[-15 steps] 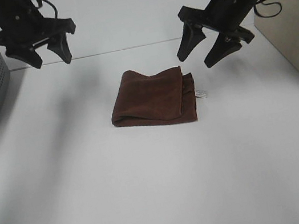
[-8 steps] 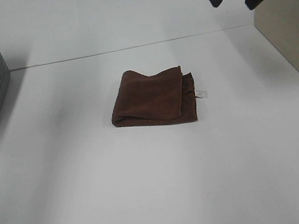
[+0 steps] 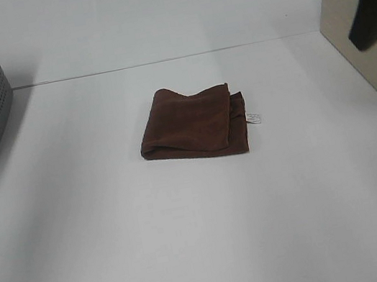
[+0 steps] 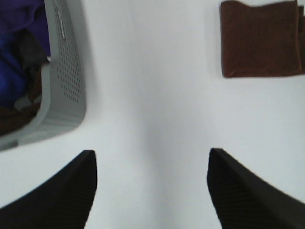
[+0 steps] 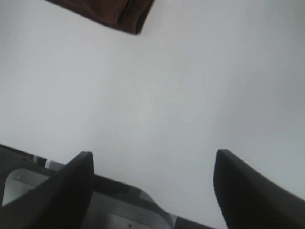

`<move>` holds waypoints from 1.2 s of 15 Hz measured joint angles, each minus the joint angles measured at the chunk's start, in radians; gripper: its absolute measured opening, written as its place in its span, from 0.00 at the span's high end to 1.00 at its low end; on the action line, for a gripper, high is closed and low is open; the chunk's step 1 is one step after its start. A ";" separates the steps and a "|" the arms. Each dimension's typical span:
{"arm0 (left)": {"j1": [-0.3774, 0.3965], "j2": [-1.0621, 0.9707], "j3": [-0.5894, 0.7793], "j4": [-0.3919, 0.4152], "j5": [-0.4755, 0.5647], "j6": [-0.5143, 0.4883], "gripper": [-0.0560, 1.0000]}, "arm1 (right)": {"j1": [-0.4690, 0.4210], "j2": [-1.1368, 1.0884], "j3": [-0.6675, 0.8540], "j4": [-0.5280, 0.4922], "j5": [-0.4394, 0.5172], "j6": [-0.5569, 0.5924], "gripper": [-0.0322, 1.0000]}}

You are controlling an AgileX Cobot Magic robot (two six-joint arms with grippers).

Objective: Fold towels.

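On the table (image 3: pixel 192 242):
Towel (image 3: pixel 195 122): folded, long axis sideways, tag (image 3: pixel 255 118) rightward.
Left gripper (image 4: pixel 151 183): spread, well apart from towel.
Right gripper (image 5: pixel 153 186): spread, likewise apart.

The high camera faces down on the white desk (image 3: pixel 192 242); both wrist cameras look down from above, sharing the folded dark brown terry towel (image 3: pixel 194 122) (image 4: pixel 259 38) (image 5: pixel 107 13).

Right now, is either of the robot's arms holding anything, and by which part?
Nothing is held. Both sets of fingers, left and right, are spread open over bare table, while the folded brown towel lies untouched.
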 joint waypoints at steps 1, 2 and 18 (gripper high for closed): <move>0.000 -0.067 0.101 0.000 0.000 0.000 0.34 | 0.000 -0.063 0.092 0.000 0.000 -0.001 0.32; 0.000 -0.142 0.200 0.000 0.001 0.000 0.34 | 0.000 -0.122 0.174 0.000 0.000 -0.001 0.32; 0.000 -0.937 0.957 0.001 -0.155 0.095 0.34 | 0.000 -0.851 0.726 -0.093 -0.148 -0.010 0.32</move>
